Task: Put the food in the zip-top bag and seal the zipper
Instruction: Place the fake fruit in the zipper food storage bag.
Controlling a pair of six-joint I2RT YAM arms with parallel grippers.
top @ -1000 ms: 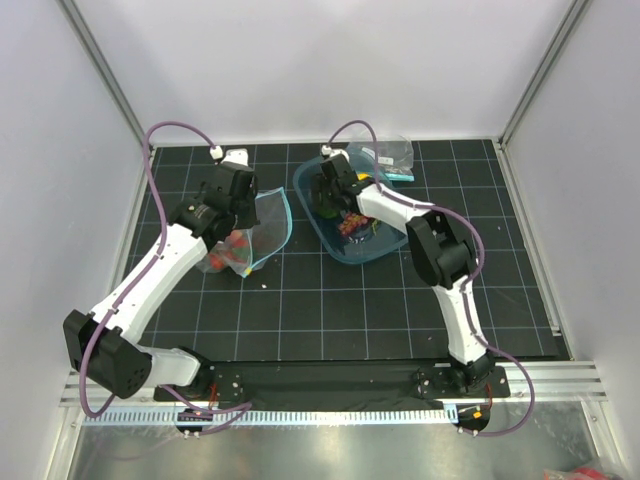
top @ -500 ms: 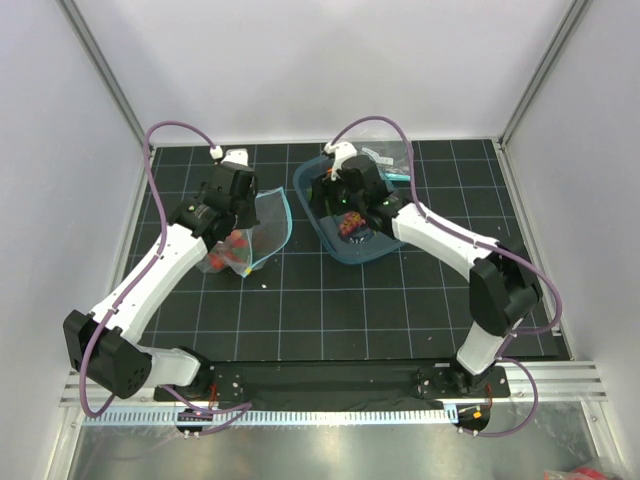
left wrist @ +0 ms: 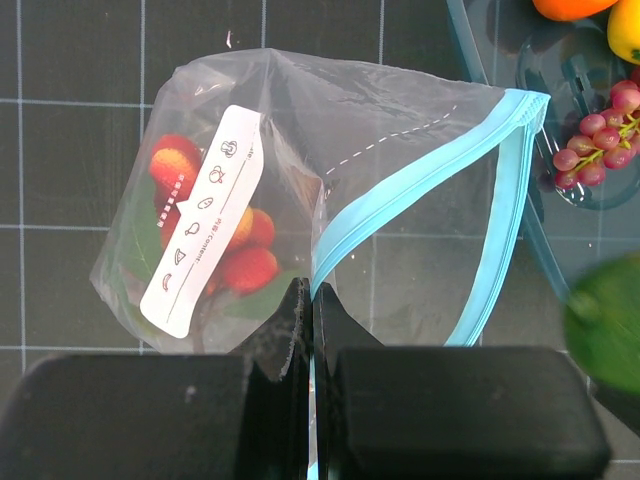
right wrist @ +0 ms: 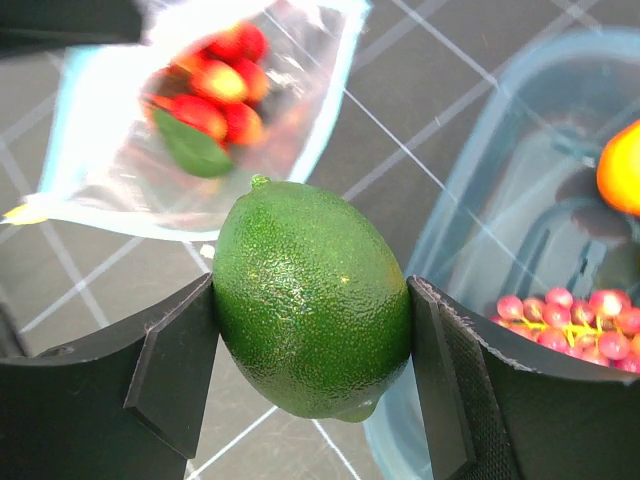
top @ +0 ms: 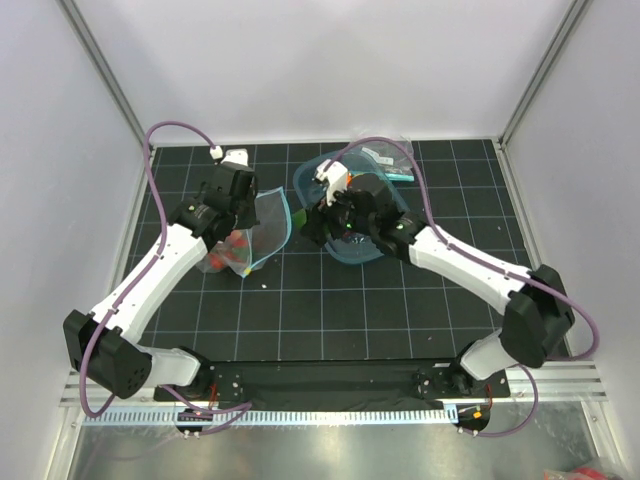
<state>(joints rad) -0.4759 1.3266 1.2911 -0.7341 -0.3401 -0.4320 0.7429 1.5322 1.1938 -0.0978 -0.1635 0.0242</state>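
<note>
The zip-top bag [top: 262, 222] lies left of centre with its mouth held open. It holds several small red-and-yellow fruits [left wrist: 240, 268] and bears a white label [left wrist: 200, 235]. My left gripper [left wrist: 311, 300] is shut on the teal-blue zipper [left wrist: 400, 185] at the near lip of the mouth. My right gripper [right wrist: 312, 320] is shut on the green lime [right wrist: 312, 298] and holds it in the air between the teal tub [right wrist: 480, 230] and the bag's mouth [right wrist: 190, 110]. The lime also shows blurred in the left wrist view [left wrist: 605, 325]. The grape bunch [left wrist: 600, 135], orange [left wrist: 570, 8] and lemon [left wrist: 625, 30] lie in the tub.
The teal translucent tub [top: 310, 180] stands right of the bag at the back centre. A smaller clear bag with a teal strip [top: 390, 155] lies behind it. White walls enclose the black gridded mat [top: 330, 310] on three sides.
My right arm has come up out of the tub and swung left and nearer, carrying the lime towards the bag's mouth. My left arm and the bag have not moved.
</note>
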